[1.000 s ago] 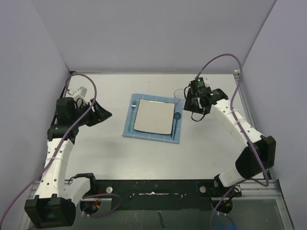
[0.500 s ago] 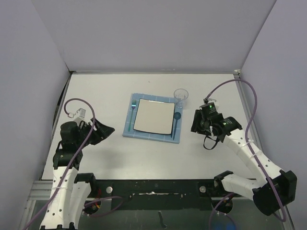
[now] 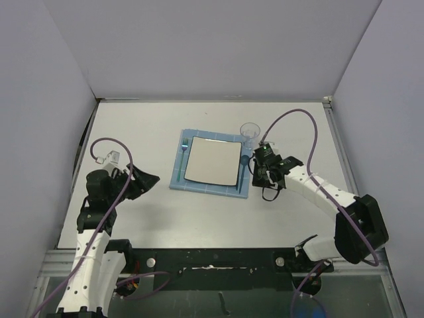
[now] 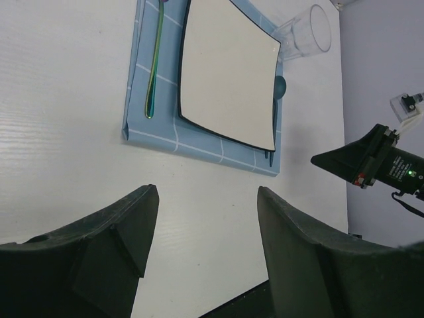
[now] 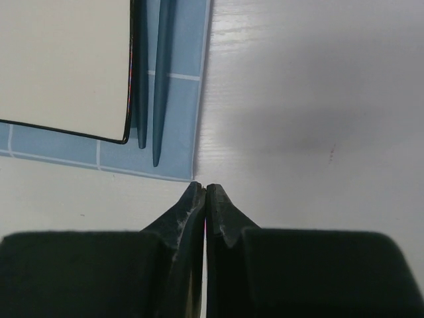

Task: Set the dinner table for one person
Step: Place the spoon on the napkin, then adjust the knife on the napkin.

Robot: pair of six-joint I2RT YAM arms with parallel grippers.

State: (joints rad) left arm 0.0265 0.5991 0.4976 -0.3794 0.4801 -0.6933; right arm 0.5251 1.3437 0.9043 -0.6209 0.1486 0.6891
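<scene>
The large, flat, matte-white dinner table (image 3: 146,126) is filling most of the top view. A blue grid-patterned rectangular placemat (image 3: 207,191) is lying flat near the table's middle. A square white plate (image 3: 212,161) with a thin dark rim is sitting on the placemat.

A slim iridescent green fork (image 4: 154,73) is lying on the mat's left strip, parallel to the plate's left edge. Two slim teal utensil handles (image 5: 161,79) are lying side by side on the right strip, between the plate and the mat's right edge (from the left wrist, one is showing a round spoon bowl at its far end). A clear drinking glass (image 3: 250,132) is standing upright at the mat's upper right corner; I cannot tell whether its base is resting on the mat or just off it.

The right gripper (image 5: 206,191) is sitting just beside the placemat's lower right corner, with its two dark fingers pressing together and nothing between them. The left gripper (image 4: 207,199) is hanging over bare table at the left of the top view, well apart from the placemat. Its jaws are standing apart, holding nothing, and are facing the place setting.
</scene>
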